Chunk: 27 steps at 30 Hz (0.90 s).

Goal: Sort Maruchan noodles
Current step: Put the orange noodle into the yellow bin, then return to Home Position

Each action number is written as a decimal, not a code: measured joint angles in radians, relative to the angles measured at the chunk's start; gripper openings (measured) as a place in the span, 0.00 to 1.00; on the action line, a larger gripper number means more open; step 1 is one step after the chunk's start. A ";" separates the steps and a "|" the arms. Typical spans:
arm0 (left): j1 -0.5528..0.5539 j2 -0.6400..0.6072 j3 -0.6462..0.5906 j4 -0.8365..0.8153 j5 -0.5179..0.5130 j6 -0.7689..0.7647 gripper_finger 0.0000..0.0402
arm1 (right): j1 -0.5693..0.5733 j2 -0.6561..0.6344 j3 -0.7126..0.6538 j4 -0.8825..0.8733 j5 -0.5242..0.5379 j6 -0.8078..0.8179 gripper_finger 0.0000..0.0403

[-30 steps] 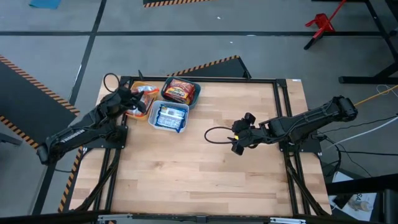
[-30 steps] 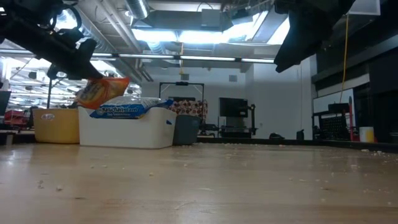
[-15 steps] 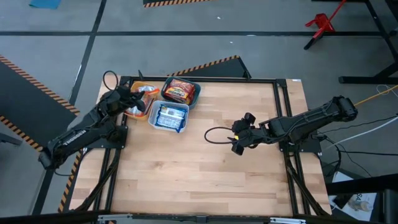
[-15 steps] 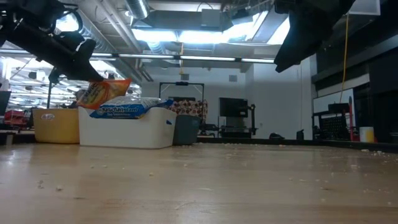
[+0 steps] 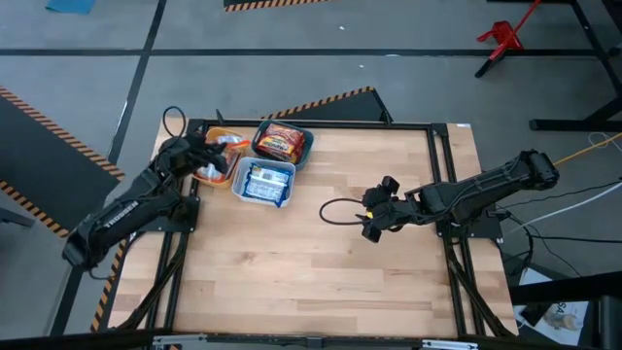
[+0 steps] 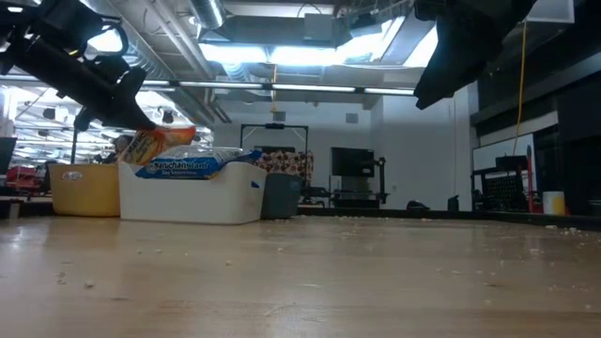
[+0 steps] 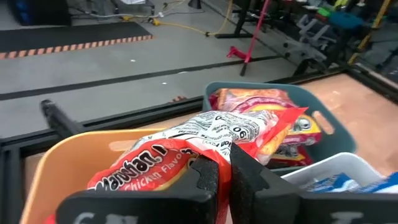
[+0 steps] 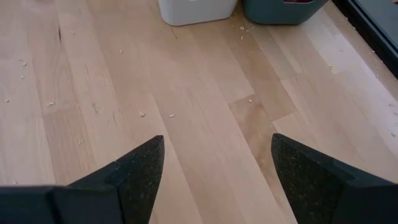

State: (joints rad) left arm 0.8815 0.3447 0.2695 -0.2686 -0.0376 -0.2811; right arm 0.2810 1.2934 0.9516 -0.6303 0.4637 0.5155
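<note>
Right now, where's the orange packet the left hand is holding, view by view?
High: orange packet at the left hand, over the yellow bin.
Low: upper left, above the white bin.
Left wrist: centre, pinched between the fingers.
Right wrist: not in it.
Shared landmark: white bin.
</note>
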 joint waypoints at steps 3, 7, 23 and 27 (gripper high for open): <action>0.015 0.000 0.000 -0.015 -0.011 0.001 0.04 | 0.000 0.000 0.000 0.000 0.000 -0.001 0.70; 0.025 0.000 0.000 -0.015 -0.027 -0.025 0.09 | 0.000 0.000 0.000 -0.002 -0.002 -0.001 0.70; 0.012 0.000 0.048 0.091 0.082 -0.128 0.21 | 0.000 0.000 0.000 -0.026 -0.011 0.002 0.70; -0.027 0.012 0.049 0.220 0.192 -0.103 0.21 | 0.000 0.000 0.000 -0.025 -0.010 0.002 0.70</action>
State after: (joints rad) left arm 0.8548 0.3564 0.3185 -0.0486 0.1548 -0.3846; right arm 0.2813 1.2937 0.9516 -0.6550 0.4538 0.5179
